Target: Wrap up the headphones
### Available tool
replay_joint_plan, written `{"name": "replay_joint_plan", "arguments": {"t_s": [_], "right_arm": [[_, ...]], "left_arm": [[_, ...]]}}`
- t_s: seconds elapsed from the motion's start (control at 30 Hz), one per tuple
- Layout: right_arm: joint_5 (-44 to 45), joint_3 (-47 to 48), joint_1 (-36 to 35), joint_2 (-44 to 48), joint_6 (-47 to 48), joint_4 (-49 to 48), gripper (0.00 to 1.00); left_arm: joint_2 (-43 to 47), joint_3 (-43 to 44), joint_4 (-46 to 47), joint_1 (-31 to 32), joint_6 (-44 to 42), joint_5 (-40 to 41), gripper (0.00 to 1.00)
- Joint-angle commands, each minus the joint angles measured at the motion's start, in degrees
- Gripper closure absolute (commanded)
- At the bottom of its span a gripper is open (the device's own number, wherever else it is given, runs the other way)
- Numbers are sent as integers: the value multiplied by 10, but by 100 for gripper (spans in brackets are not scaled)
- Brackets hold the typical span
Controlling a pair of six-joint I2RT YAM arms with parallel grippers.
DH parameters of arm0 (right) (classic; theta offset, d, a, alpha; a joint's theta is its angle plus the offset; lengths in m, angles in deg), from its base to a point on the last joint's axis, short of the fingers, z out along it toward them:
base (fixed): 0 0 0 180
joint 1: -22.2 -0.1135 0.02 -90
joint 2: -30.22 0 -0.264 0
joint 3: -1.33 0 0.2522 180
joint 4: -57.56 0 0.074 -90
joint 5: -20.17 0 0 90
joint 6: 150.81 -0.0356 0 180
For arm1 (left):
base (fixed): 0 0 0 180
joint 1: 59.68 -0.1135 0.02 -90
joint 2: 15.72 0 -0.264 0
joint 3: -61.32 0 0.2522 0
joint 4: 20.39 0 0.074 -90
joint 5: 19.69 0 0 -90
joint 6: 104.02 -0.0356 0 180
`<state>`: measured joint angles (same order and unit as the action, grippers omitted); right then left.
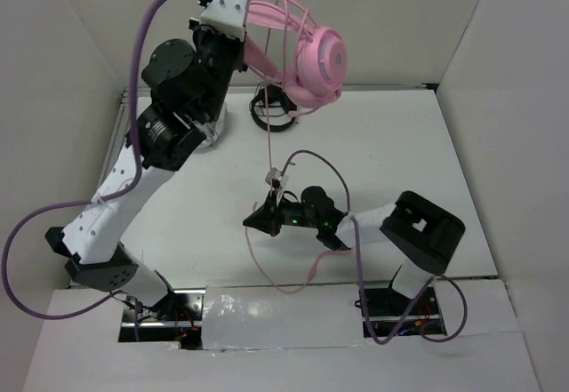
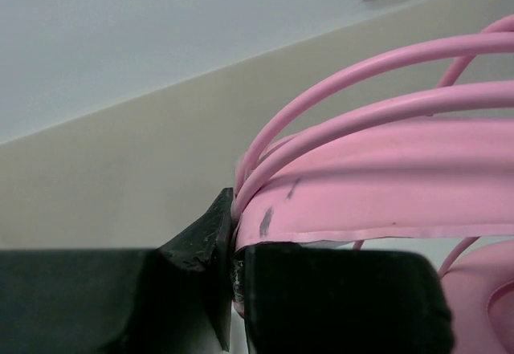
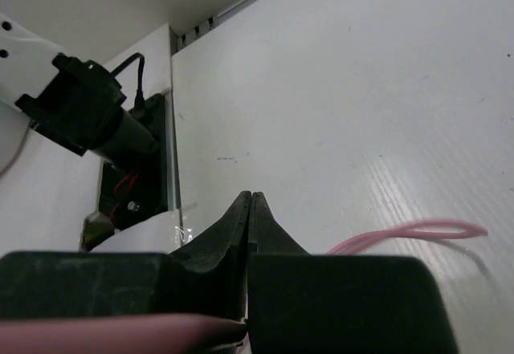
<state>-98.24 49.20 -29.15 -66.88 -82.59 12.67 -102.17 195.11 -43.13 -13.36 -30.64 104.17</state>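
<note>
- While the left gripper was raised high, its jaws were closed tight on the headband of the headphones, so the earcups hung in the air just beside it, well above the table.
- The cable dropped from there to the right gripper, low over the table. Its jaws were pressed together with pink between them, probably to keep the cable stretched for winding.
- Beside that gripper the slack loop lay flat, near the table's front edge.
- Thin pink bars arched over the headband; I judged them to be part of its frame.
- Black headphones lay below the left gripper. Open table beyond the right gripper gave room to swing.
</note>
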Motion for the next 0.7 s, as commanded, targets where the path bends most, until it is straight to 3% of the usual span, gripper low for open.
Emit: {"name": "replay_joint_plan", "arguments": {"t_s": [0.0, 0.07, 0.2, 0.27, 0.33, 0.47, 0.67], "right_arm": [[121, -40, -31, 72, 22, 49, 100], [151, -62, -38, 96, 12, 74, 100], [223, -100, -39, 144, -38, 128, 100], [258, -117, -46, 168, -52, 158, 100], [316, -120, -59, 204, -55, 223, 100], [435, -99, -112, 283, -59, 382, 100], [470, -44, -159, 368, -56, 532, 100]], "left_arm": [[-33, 54, 92, -60, 32, 17, 100], [-54, 78, 22, -95, 69, 4, 100], [-101, 76, 41, -146, 51, 21, 100], [-121, 85, 0, -173, 70, 20, 100], [-144, 91, -43, -192, 121, -13, 100], [-214, 142, -214, -257, 242, -102, 100], [-259, 99, -284, -287, 356, -188, 100]]}}
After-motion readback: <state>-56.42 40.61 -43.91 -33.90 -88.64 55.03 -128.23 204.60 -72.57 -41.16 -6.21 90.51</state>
